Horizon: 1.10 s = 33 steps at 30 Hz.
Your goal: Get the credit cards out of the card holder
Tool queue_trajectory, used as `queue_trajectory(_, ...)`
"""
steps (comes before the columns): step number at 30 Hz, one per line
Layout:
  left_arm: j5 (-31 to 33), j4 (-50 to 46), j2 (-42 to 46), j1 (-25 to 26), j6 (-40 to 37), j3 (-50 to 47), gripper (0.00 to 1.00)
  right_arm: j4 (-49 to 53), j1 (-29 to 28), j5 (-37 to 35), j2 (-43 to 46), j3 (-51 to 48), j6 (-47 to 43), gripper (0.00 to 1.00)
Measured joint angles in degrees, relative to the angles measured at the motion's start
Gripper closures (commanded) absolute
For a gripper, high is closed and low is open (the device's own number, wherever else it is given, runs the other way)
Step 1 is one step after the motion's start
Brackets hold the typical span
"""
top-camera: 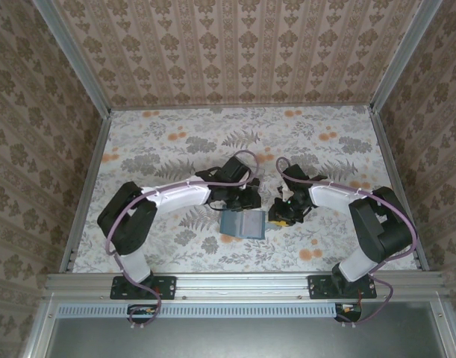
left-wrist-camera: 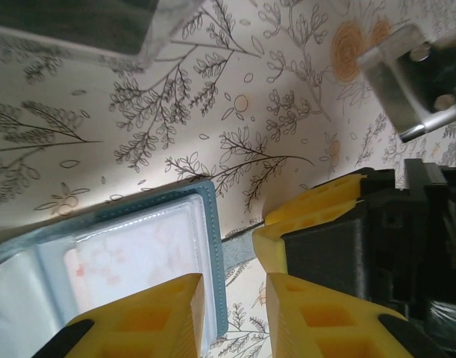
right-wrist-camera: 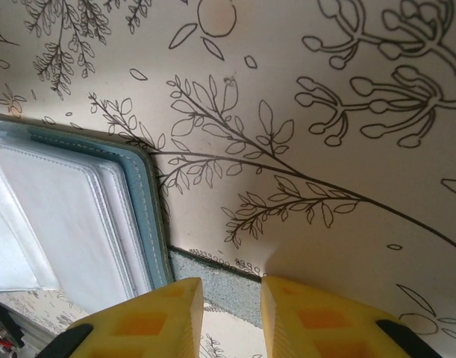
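We see a tabletop (top-camera: 175, 142) with a pale cover full of grey leaves and orange flowers. Metal rails (top-camera: 89, 186) run along its left and right sides.

An open card holder (top-camera: 242, 222) lies flat on the tabletop, near the middle and a bit toward the front edge. It is teal-blue around the rim. Inside we see clear, shiny pockets, and something pale pink shows through one of them.

A thin grey strip (right-wrist-camera: 220, 287) crosses the leaf pattern just beside a corner of the card holder.

A clear plastic tray (left-wrist-camera: 78, 30) also lies on the tabletop, apart from the card holder. Something dark is in it, but we cannot tell what.
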<state>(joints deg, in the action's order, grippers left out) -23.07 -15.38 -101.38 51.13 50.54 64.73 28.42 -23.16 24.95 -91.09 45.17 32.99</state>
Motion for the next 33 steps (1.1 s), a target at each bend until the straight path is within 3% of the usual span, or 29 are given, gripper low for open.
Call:
queue_trajectory(21,-4.2,4.0,-5.9,2.6,3.9,-2.0,0.63,-0.2,0.0,0.0,0.0,-0.3,0.0,0.72)
queue_trajectory(33,7.1,-16.9,-7.7,5.8,-2.8,8.0,0.55,-0.2,0.0,0.0,0.0,-0.3,0.0,0.72)
